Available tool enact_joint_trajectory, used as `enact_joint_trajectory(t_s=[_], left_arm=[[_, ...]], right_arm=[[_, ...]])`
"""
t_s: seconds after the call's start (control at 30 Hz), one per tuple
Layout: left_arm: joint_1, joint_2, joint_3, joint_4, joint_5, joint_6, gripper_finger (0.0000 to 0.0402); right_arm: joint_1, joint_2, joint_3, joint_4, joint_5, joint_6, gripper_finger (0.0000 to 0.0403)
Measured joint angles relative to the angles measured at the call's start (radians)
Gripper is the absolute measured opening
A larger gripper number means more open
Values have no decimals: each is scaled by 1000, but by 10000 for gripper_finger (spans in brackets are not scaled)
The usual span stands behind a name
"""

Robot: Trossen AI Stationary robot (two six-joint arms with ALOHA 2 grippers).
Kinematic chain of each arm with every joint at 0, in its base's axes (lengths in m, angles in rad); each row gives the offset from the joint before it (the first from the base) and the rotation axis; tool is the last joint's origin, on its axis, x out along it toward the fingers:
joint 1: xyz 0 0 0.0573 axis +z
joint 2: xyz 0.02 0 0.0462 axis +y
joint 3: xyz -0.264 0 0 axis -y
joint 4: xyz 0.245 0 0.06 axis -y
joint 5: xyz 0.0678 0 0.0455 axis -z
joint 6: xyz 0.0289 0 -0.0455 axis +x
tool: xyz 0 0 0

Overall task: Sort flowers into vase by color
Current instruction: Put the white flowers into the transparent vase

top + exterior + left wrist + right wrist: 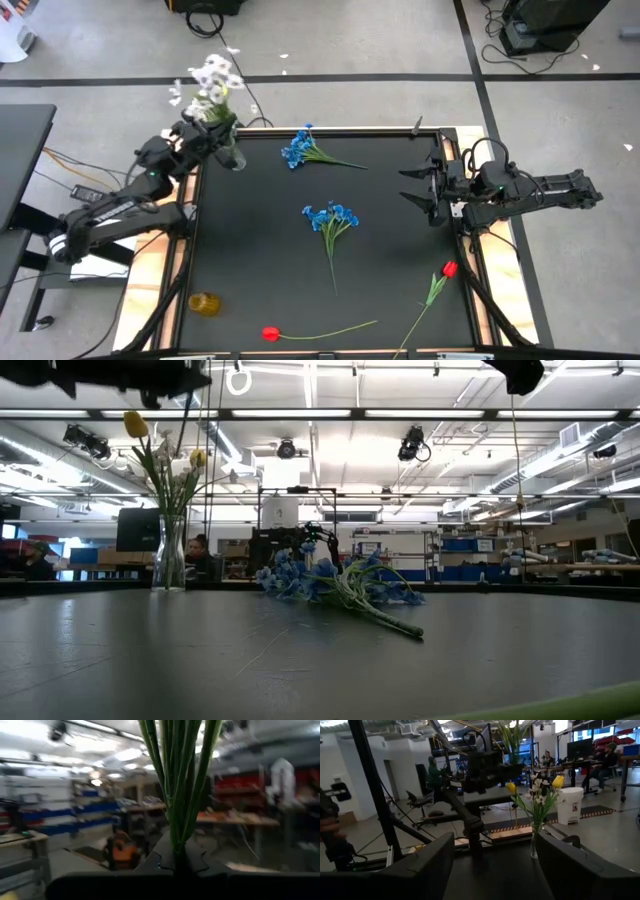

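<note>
So the left gripper (pixel 203 137) is hanging over the far left corner of the black worktop (pixel 250 250), right above the clear glass vase (pixel 232 152) standing there. It's pinching a bunch of green stalks (pixel 180 785) between its fingers; in the left wrist view they're running straight up out of the clamp. From above, the white blossom clusters (pixel 212 82) are sticking out past the far edge. The vase is already holding white blossoms plus a couple of yellow tulips (pixel 134 424), which are showing up nicely in the low view.

The right gripper (pixel 418 186) is sitting at the right edge of the worktop, fingers spread wide with nothing between them.

Still lying flat on the worktop: one blue blossom cluster (pixel 298 148) near the far edge, a second blue cluster (pixel 329 216) about in the middle, a red tulip (pixel 449 268) by the right edge, and another red tulip (pixel 270 334) along the near edge. There's also a small yellowish cup-like thing (pixel 203 304) near the near left corner; can't tell exactly what it is.
</note>
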Motion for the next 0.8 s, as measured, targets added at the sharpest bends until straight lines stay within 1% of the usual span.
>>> enact_joint_trajectory(t_s=[0.07,0.13,0.27,0.33,0.5,0.63,0.8], left_arm=[[45,31,-60,156,-23,-20,2],[82,60,-108,235,-57,-24,3],[127,109,-145,294,-133,22,4],[142,142,-159,324,-146,43,4],[156,230,-181,487,-148,103,5],[156,286,-200,534,-148,123,6],[142,303,-208,549,-149,126,6]], right_arm=[[0,0,0,0,0,0,286],[0,0,0,0,0,0,286],[0,0,0,4,0,0,286],[0,0,0,4,0,0,286],[0,0,0,4,0,0,286],[0,0,0,4,0,0,286],[0,0,0,4,0,0,286]])
